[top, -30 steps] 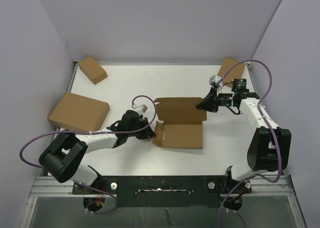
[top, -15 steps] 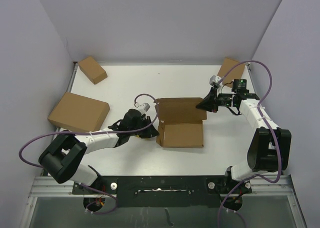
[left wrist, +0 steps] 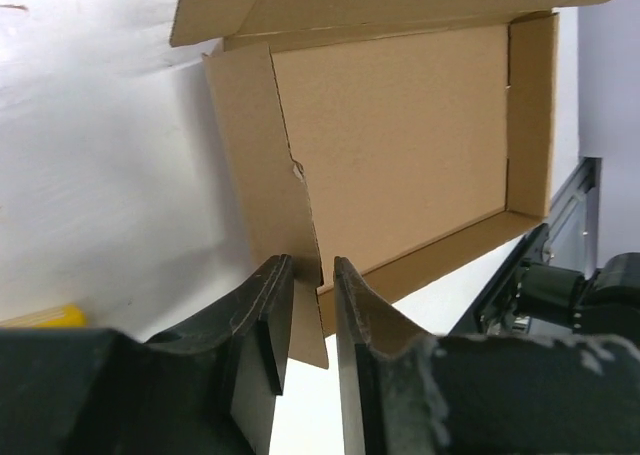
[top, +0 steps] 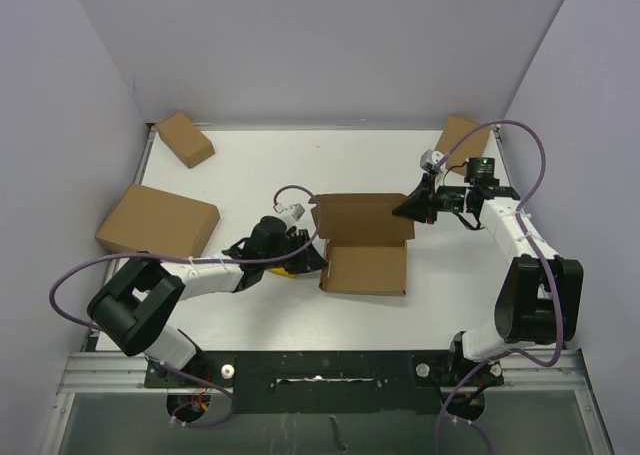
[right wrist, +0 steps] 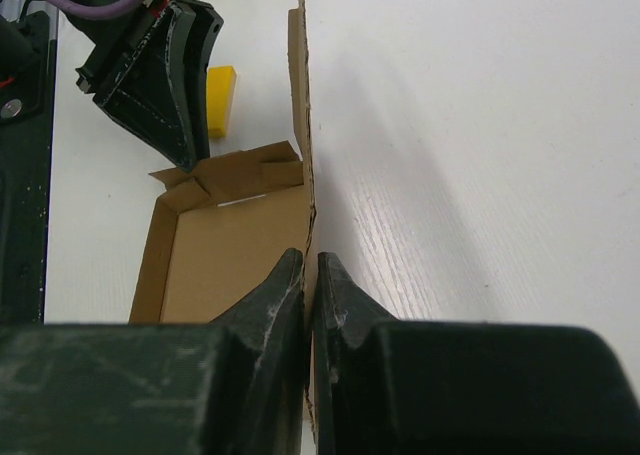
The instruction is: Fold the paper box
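A large closed box [top: 157,223] and a small closed box [top: 185,138] sit along the left edge of the table [top: 250,165]. From above, the left gripper [left wrist: 312,267] hides most of a yellow block [right wrist: 220,100]. Its jaws stand a little apart, astride the left side flap of the paper box [top: 365,268]. The paper box lies mid-table, tray open and lid raised on the far side. The right gripper [right wrist: 310,262] is clamped on the lid's right edge. At the far right, a third box [top: 458,133] shows only in part. Bare tabletop lies beyond the lid and on the near side of the tray.

No writing, label, brand or number is legible on anything.
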Action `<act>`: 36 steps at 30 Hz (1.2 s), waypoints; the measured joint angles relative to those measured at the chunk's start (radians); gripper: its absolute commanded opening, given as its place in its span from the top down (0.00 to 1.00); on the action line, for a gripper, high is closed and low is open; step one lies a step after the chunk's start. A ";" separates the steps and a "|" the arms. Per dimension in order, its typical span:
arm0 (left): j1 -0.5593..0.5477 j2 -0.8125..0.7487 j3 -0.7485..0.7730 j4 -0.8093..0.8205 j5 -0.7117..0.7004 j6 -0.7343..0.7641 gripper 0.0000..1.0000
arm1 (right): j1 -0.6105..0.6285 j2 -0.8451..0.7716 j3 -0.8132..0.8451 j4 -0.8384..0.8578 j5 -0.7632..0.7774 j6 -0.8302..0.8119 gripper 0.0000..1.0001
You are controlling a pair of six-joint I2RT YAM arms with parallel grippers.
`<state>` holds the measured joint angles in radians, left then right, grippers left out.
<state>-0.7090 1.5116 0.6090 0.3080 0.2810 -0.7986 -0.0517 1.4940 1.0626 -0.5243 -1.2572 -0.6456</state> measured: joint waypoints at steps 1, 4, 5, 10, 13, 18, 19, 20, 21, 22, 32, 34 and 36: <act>-0.001 0.006 0.000 0.015 0.008 -0.006 0.72 | 0.000 0.000 0.000 0.000 0.000 0.000 1.00; -0.002 0.022 0.000 0.049 0.025 -0.021 0.65 | 0.000 0.000 0.000 0.000 0.000 0.000 1.00; -0.002 0.026 0.000 0.058 0.031 -0.028 0.64 | 0.000 0.000 0.000 0.000 0.000 0.000 1.00; 0.006 0.037 -0.003 0.097 0.048 -0.043 0.61 | 0.000 0.000 0.000 0.000 0.000 0.000 1.00; 0.023 0.041 -0.019 0.135 0.062 -0.063 0.63 | 0.000 0.000 0.000 0.000 0.000 0.000 1.00; 0.045 0.061 -0.045 0.185 0.079 -0.098 0.71 | 0.000 0.000 0.000 0.000 0.000 0.000 1.00; 0.048 0.068 -0.048 0.198 0.084 -0.106 0.71 | 0.000 0.000 0.000 0.000 0.000 0.000 1.00; 0.051 0.076 -0.052 0.213 0.088 -0.114 0.72 | 0.000 0.000 0.000 0.000 0.000 0.000 1.00; 0.053 0.082 -0.056 0.225 0.092 -0.121 0.73 | 0.000 0.000 0.000 0.000 0.000 0.000 1.00; 0.056 0.088 -0.061 0.238 0.095 -0.129 0.74 | 0.000 0.000 0.000 -0.001 0.000 0.000 1.00; 0.076 0.153 -0.085 0.360 0.144 -0.192 0.97 | 0.000 0.000 0.000 -0.003 0.000 -0.001 1.00; 0.079 0.164 -0.090 0.372 0.147 -0.196 0.99 | 0.000 0.000 0.000 -0.004 0.000 -0.001 1.00; 0.083 0.172 -0.091 0.378 0.148 -0.197 0.99 | 0.000 0.000 0.000 -0.004 0.000 -0.001 1.00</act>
<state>-0.6262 1.6840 0.5182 0.6861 0.4290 -0.9958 -0.0517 1.4940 1.0626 -0.5285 -1.2572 -0.6468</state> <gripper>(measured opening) 0.017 0.044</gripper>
